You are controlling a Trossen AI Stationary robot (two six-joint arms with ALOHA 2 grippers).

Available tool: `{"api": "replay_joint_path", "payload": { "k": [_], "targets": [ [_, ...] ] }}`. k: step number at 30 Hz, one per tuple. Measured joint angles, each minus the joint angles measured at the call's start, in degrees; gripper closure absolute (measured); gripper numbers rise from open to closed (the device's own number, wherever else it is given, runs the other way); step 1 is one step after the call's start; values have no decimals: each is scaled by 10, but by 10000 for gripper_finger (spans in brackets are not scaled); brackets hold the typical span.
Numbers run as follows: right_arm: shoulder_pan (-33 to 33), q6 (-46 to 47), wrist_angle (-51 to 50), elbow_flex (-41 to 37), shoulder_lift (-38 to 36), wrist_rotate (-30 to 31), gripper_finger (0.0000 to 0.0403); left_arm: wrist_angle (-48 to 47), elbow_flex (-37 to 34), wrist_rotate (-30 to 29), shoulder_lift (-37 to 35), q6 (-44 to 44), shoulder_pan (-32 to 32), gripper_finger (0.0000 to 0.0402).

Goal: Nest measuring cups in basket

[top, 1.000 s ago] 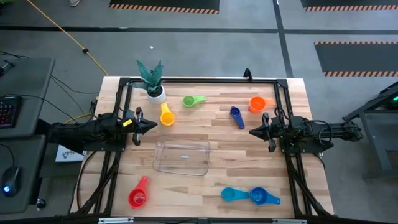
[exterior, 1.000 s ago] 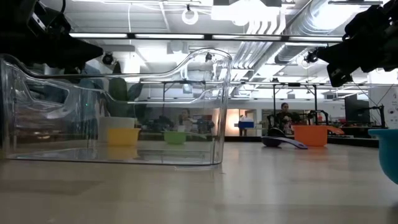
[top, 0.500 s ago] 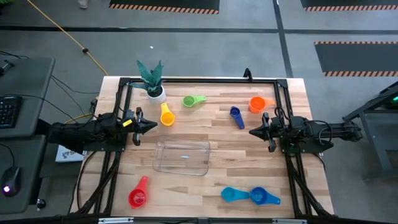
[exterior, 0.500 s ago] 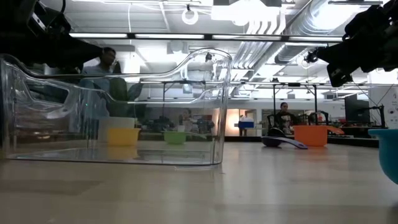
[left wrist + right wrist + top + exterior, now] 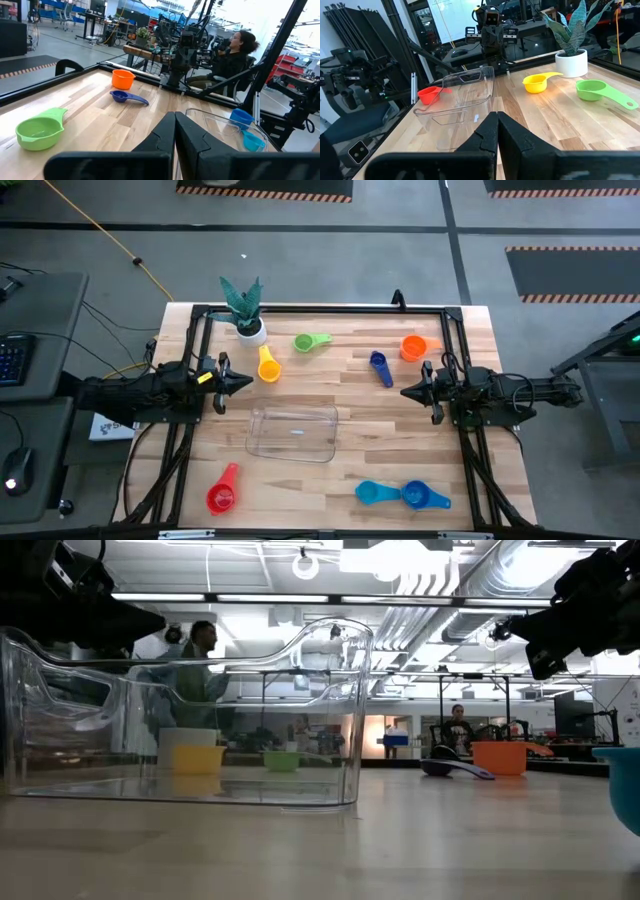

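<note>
Measuring cups scattered round the empty basket mid-surface; yellow cup just beside left claw, clenched, handle pointing away toward the plant; dark blue cup nearest right claw, clenched.

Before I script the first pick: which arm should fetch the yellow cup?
Left. The yellow cup lies just beyond the left gripper; the right gripper waits across the table.

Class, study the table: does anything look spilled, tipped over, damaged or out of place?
Nothing stands out. The clear basket sits flat and empty mid-table, the seven measuring cups lie scattered around it on the wood, none inside yet, and the potted plant stands upright at the far edge. Both end effectors wait shut at the sides.
</note>
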Motion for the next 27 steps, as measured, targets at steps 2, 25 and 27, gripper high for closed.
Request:
{"api": "replay_joint_path", "payload": {
  "k": [2,25,27],
  "targets": [
    [0,0,0,0,0,0,402,0,0,0,0,0,0,401],
    [0,36,40,0,0,1,402,0,0,0,0,0,0,401],
    [0,115,88,0,0,3,402,0,0,0,0,0,0,401]
  ]
}}
